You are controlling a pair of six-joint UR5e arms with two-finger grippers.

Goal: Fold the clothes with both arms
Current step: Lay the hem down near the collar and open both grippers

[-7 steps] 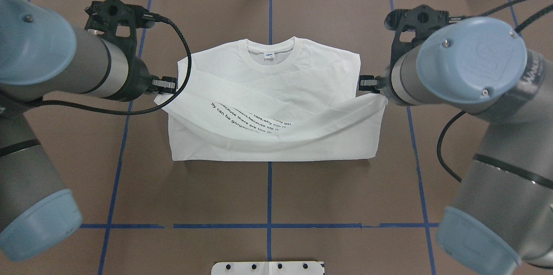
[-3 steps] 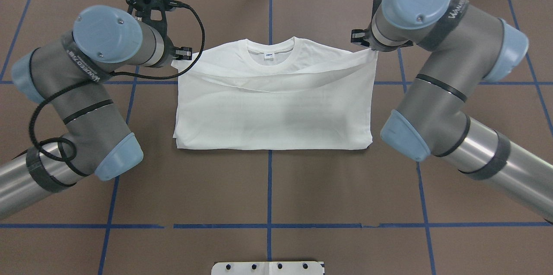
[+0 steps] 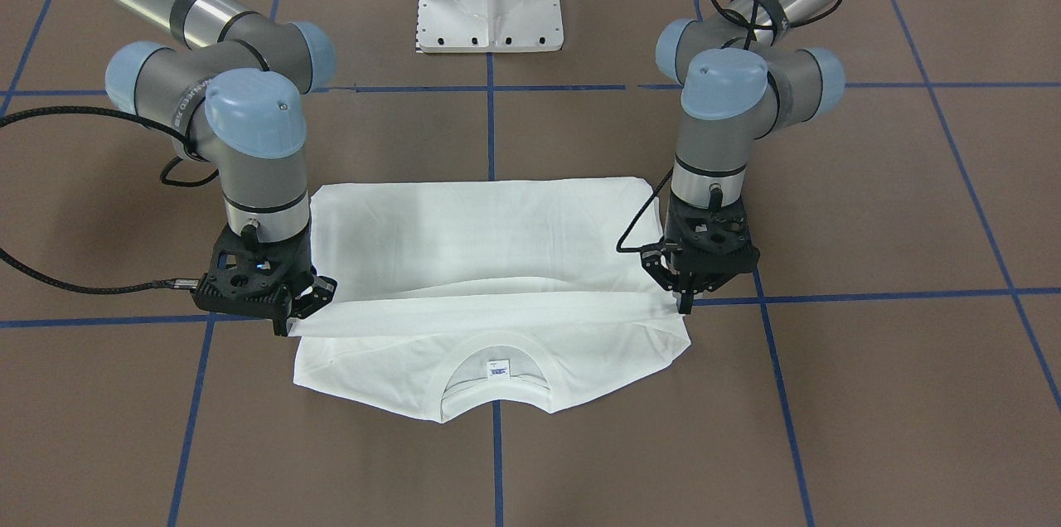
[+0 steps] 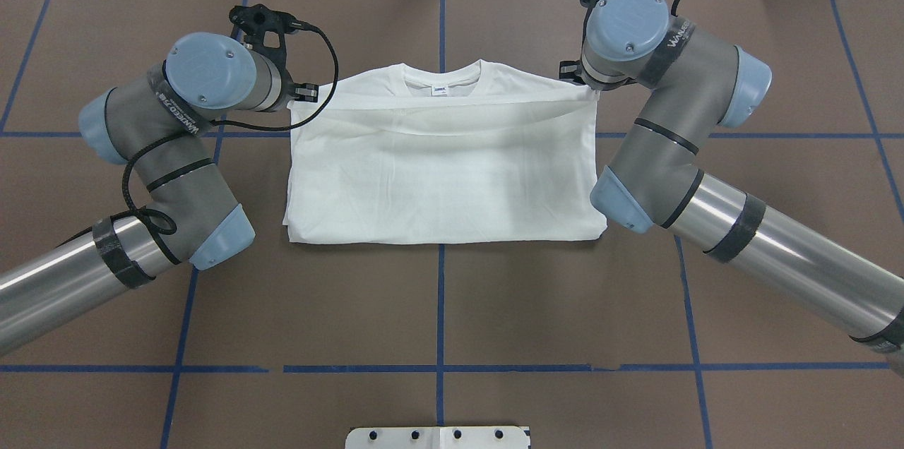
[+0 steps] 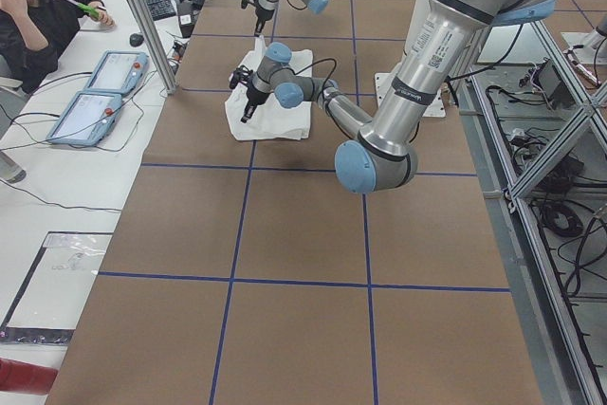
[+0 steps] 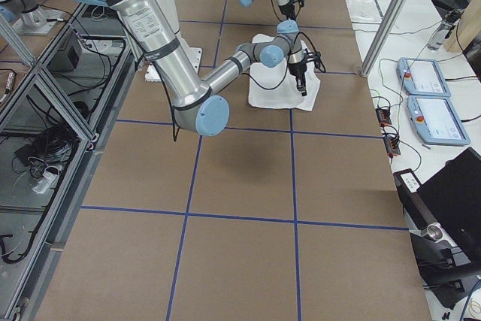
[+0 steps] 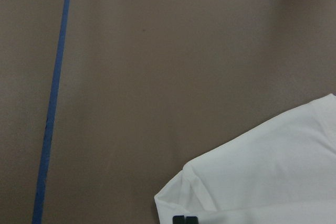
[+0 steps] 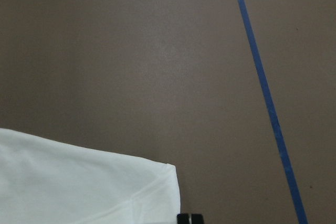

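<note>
Black left fingers (image 4: pixel 305 90) and right fingers (image 4: pixel 567 73) are pinching corners of folded white long-sleeved T-shirt (image 4: pixel 445 174)'s top layer near collar.

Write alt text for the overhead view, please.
A white T-shirt lies folded on a brown table; the left claw and right claw pinch the ends of its top layer near the collar.

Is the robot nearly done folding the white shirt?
Nearly. The white long-sleeved T-shirt has sleeves tucked in and its bottom edge folded up near the ribbed neck. The left gripper and right gripper pinch that edge's corners. To do, probably: lay it flat, let go.
</note>
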